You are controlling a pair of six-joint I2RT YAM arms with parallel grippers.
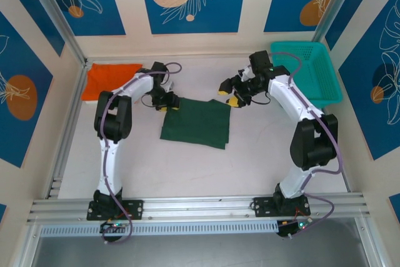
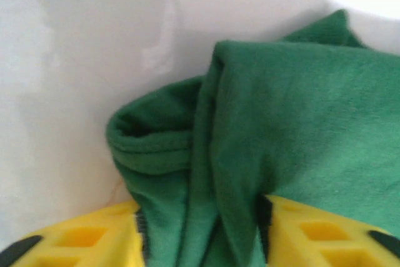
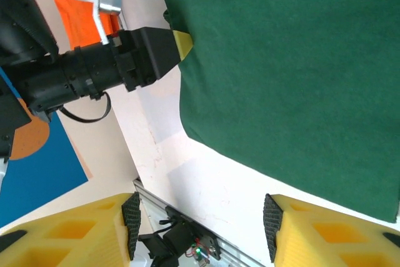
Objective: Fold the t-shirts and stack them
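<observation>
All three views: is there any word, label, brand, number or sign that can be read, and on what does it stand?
None can be read. The green t-shirt, orange t-shirt, teal basket and wall panels bear no writing; the panels carry leaf and circle drawings.

The top camera looks down from above and behind the arms (image 1: 112, 123), far enough to show the whole table (image 1: 187, 167). The left wrist camera is very close over a corner of the green shirt (image 2: 300, 129). The right wrist camera, farther away, looks down on this same corner and the left gripper (image 3: 179, 44).
</observation>
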